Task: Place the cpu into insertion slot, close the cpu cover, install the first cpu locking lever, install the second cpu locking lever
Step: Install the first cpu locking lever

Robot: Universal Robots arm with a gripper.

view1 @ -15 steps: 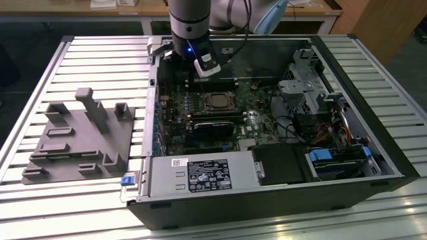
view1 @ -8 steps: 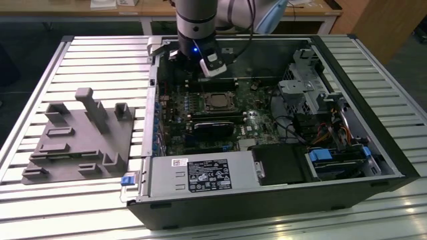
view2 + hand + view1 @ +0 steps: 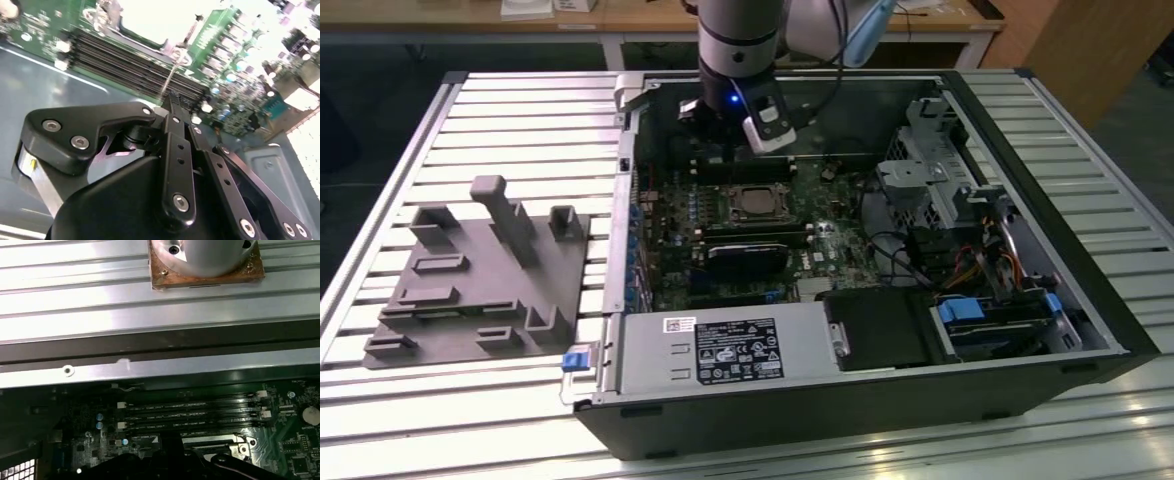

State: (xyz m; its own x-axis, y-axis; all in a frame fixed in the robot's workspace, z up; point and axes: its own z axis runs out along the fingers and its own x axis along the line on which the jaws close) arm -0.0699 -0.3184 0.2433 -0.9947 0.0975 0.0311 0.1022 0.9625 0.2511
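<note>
In the exterior view the cpu lies flat in the socket in the middle of the motherboard, its dull silver top showing. The cpu cover seems to lie down around it as a dark frame. My gripper hangs inside the case just behind the socket, on the far side. In the second wrist view the gripper has its black fingers pressed together, shut. A thin metal locking lever runs from the socket corner down to the fingertips; it is not pinched, at most touched.
A grey fixture plate with posts lies on the slatted table at the exterior view's left. Inside the case are a black block in front of the socket, the power supply, a drive cage and memory slots.
</note>
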